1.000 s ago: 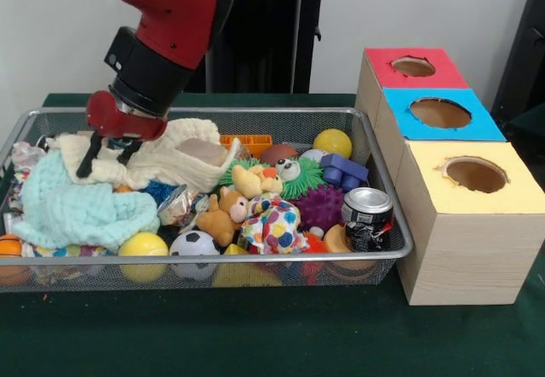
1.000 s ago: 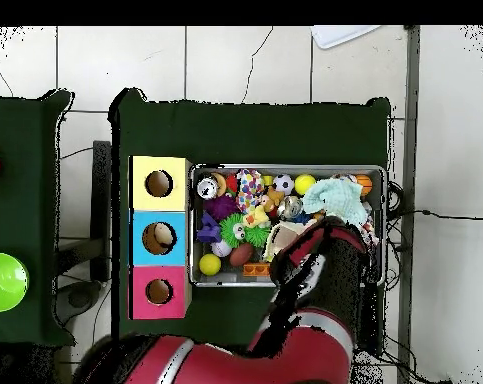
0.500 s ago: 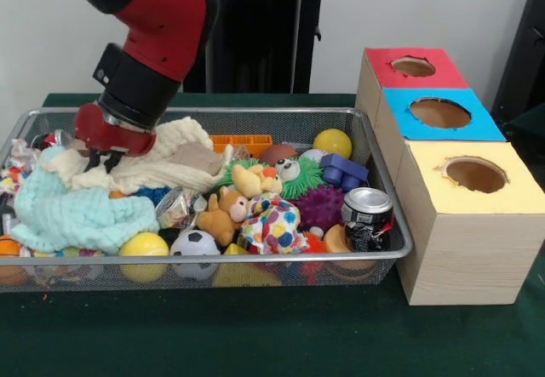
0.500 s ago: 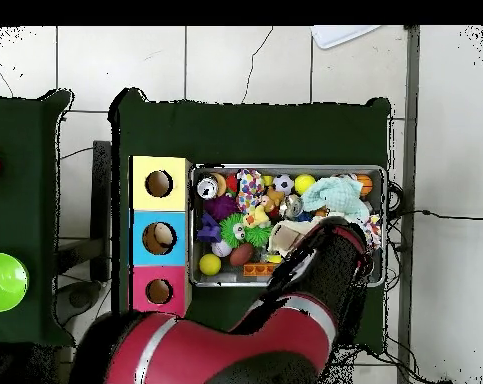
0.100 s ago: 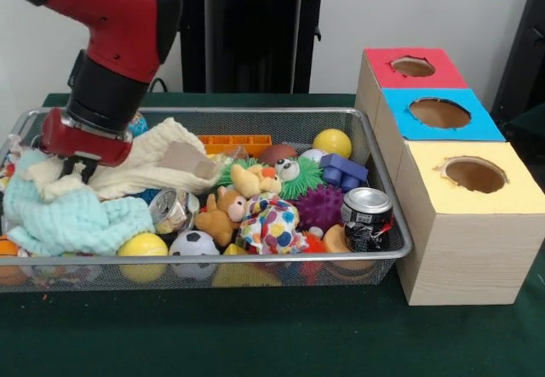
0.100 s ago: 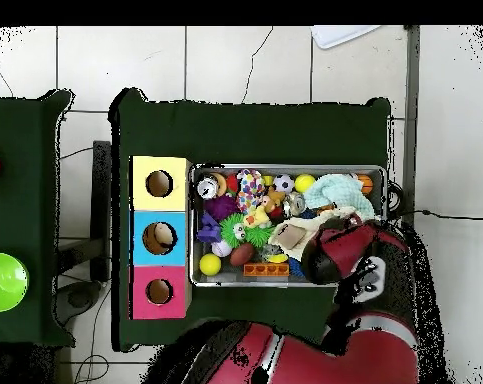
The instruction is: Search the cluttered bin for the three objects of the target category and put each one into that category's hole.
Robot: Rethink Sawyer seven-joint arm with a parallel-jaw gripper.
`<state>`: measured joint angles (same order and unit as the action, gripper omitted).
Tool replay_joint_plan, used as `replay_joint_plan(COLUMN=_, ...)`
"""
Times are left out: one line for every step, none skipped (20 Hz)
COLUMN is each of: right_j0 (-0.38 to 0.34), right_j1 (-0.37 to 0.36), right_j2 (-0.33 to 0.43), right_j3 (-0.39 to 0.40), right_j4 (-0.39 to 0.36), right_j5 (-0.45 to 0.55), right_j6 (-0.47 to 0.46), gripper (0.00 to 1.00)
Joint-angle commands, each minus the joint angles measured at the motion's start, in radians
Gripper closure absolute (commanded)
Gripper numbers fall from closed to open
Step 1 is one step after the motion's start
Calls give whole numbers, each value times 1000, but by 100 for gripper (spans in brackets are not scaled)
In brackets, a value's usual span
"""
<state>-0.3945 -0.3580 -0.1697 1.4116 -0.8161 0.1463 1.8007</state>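
red and black arm comes down at the left end of the wire mesh bin (image 5: 387, 224), and the end effector (image 5: 78, 169) sits right on the cream knitted cloth (image 5: 157, 162). its dark fingertips (image 5: 88, 173) poke into the cloth's left edge, but whether they are spread or pinching the fabric, i cannot tell from here. from overhead the arm covers the bin's lower right corner, so no help there.

just below the cream cloth lies a light blue knitted cloth (image 5: 64, 219), bunched against the bin's left side. beside it along the front wall, a yellow ball (image 5: 142, 245) and a small soccer ball (image 5: 194, 242). in the middle, a brown teddy bear (image 5: 219, 215) leans against a patchwork stuffed toy (image 5: 272, 225), with a green fuzzy toy with big eyes (image 5: 289, 175) behind them. a purple spiky ball (image 5: 320, 207) sits touching a drink can (image 5: 368, 218), which stands upright in the bin's right front corner. a second yellow ball (image 5: 333, 142) rests near the back right, by a blue plastic block (image 5: 344, 172).

right of the bin on the green tabletop (image 5: 255, 334) stands the wooden box with 3 holes: red hole (image 5: 413, 66) at the back, blue hole (image 5: 440, 112) in the middle, yellow hole (image 5: 475, 174) nearest.
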Motion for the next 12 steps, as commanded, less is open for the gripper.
replay_joint_plan(right_j0=-230, right_j1=-66, right_j2=449, right_j3=271, right_j4=243, right_j5=352, right_j6=-139, gripper=100)
replay_joint_plan(right_j0=-229, right_j1=-69, right_j2=455, right_j3=281, right_j4=265, right_j5=354, right_j6=-116, gripper=100)
replay_joint_plan(right_j0=-225, right_j1=-74, right_j2=451, right_j3=293, right_j4=278, right_j5=343, right_j6=-89, gripper=100)
replay_joint_plan(right_j0=-209, right_j1=-79, right_j2=439, right_j3=296, right_j4=285, right_j5=338, right_j6=-64, gripper=100)
replay_joint_plan(right_j0=-189, right_j1=-83, right_j2=423, right_j3=295, right_j4=287, right_j5=333, right_j6=-40, gripper=100)
replay_joint_plan(right_j0=-170, right_j1=-81, right_j2=409, right_j3=290, right_j4=290, right_j5=328, right_j6=-16, gripper=100)
replay_joint_plan(right_j0=-151, right_j1=-80, right_j2=394, right_j3=284, right_j4=292, right_j5=323, right_j6=8, gripper=100)
replay_joint_plan(right_j0=-132, right_j1=-78, right_j2=379, right_j3=278, right_j4=295, right_j5=318, right_j6=32, gripper=100)
replay_joint_plan(right_j0=-121, right_j1=-76, right_j2=371, right_j3=279, right_j4=303, right_j5=309, right_j6=52, gripper=100)
replay_joint_plan(right_j0=-111, right_j1=-74, right_j2=363, right_j3=280, right_j4=311, right_j5=301, right_j6=72, gripper=100)
replay_joint_plan(right_j0=-101, right_j1=-76, right_j2=359, right_j3=285, right_j4=319, right_j5=296, right_j6=83, gripper=100)
replay_joint_plan(right_j0=-91, right_j1=-78, right_j2=355, right_j3=290, right_j4=327, right_j5=291, right_j6=95, gripper=100)
